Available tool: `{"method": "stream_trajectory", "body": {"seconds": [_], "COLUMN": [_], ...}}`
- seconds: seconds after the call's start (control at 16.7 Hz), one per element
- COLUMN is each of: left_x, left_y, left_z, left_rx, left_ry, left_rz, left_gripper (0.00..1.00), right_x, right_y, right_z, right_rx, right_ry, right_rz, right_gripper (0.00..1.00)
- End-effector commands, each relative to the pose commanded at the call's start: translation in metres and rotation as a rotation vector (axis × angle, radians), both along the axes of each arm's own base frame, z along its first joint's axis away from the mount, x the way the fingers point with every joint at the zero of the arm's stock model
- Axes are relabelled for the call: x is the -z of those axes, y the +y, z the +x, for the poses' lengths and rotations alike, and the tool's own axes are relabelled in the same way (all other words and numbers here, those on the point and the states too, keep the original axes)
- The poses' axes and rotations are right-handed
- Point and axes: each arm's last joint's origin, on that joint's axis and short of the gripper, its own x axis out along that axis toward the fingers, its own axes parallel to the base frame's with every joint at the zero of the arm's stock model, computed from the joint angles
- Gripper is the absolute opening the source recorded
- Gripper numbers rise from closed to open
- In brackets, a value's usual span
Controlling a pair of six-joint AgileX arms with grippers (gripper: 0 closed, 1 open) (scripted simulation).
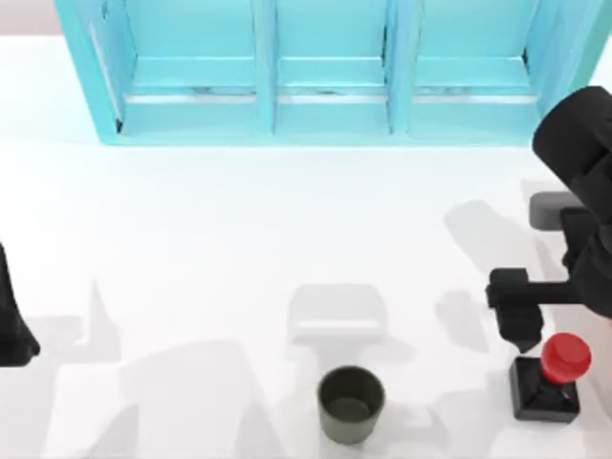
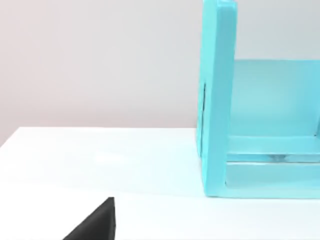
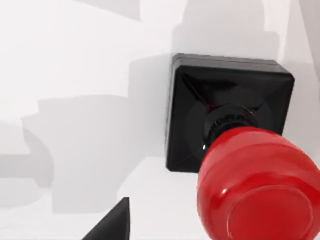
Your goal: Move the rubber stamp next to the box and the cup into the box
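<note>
- Stamp first: the rubber stamp (image 1: 550, 381) stands upright on the white counter (image 1: 239, 239) near its front right corner, black square base down and glossy red knob up.
- From my right wrist view, the rubber stamp (image 3: 235, 145) sits close below, its red knob large and near, its black base flat on the counter (image 3: 75, 60).
- My right pincer (image 1: 524, 335) hangs just above and beside the stamp, toward the counter's middle, not touching it as far as I can see; I cannot tell whether its fingers are parted or closed.
- The cup (image 1: 351, 404), dark olive-grey with a dark inside, stands upright near the front edge, about midway along it, well apart from the stamp.
- My left arm (image 1: 14, 320) is parked at the counter's left edge; whether my left pincer is released or clenched I cannot tell.
- A big turquoise cabinet (image 1: 325, 72) with open compartments runs along the counter's back edge, well apart from both the cup and the stamp.
- My left wrist view looks across the bare counter (image 2: 100, 160) to one end of the turquoise cabinet (image 2: 217, 100).
</note>
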Motion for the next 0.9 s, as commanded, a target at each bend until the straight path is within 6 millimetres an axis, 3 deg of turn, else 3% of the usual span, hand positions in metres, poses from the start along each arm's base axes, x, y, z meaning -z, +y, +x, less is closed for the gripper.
{"method": "stream_trajectory", "body": {"seconds": [0.42, 0.9], "left_x": [0.0, 0.0], "left_y": [0.0, 0.0], "left_z": [0.0, 0.0], "left_rx": [0.0, 0.0], "left_ry": [0.0, 0.0], "left_rz": [0.0, 0.0], "left_gripper": [1.0, 1.0], "right_x": [-0.002, -0.056], "right_y": [0.001, 0.003], "right_z": [0.001, 0.006], "right_rx": [0.0, 0.001], "right_ry": [0.005, 0.008], "right_rz": [-0.003, -0.005], "right_gripper": [1.0, 1.0]}}
